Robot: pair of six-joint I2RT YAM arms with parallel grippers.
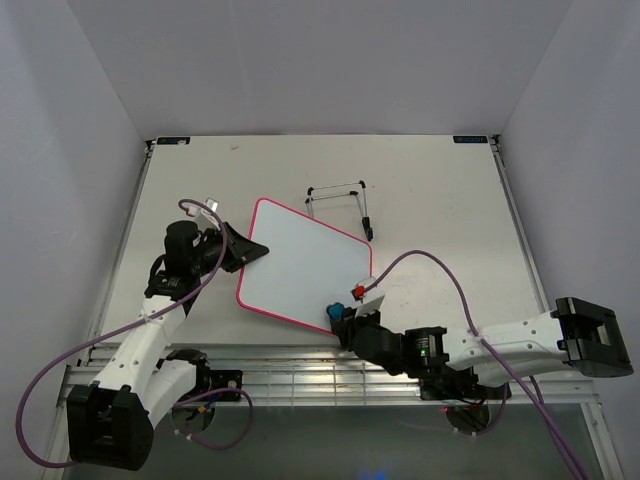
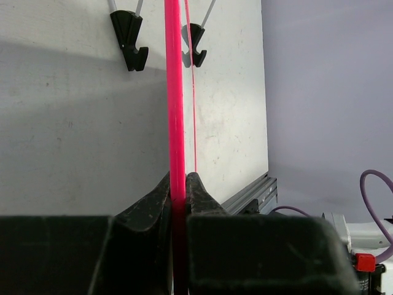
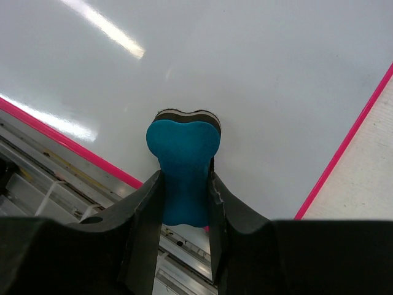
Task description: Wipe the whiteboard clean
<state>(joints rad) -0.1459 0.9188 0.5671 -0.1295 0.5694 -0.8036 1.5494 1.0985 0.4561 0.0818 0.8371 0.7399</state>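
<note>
We log a flat white rectangular whiteboard (image 1: 305, 262) with a pink frame, mid-counter (image 1: 430, 210). Its left edge is clenched by the left fingers (image 2: 153, 206). The right fingers (image 3: 142, 215) grasp a blue bone-shaped foam eraser (image 3: 184, 160) against the board's near corner.

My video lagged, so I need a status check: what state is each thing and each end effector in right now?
whiteboard: no writing visible, left edge clamped.
eraser: gripped, felt side toward the board near a corner.
left end effector: shut on the whiteboard's pink frame.
right end effector: shut on the eraser.
wire stand: on the table beyond the board, holding nothing.
</note>
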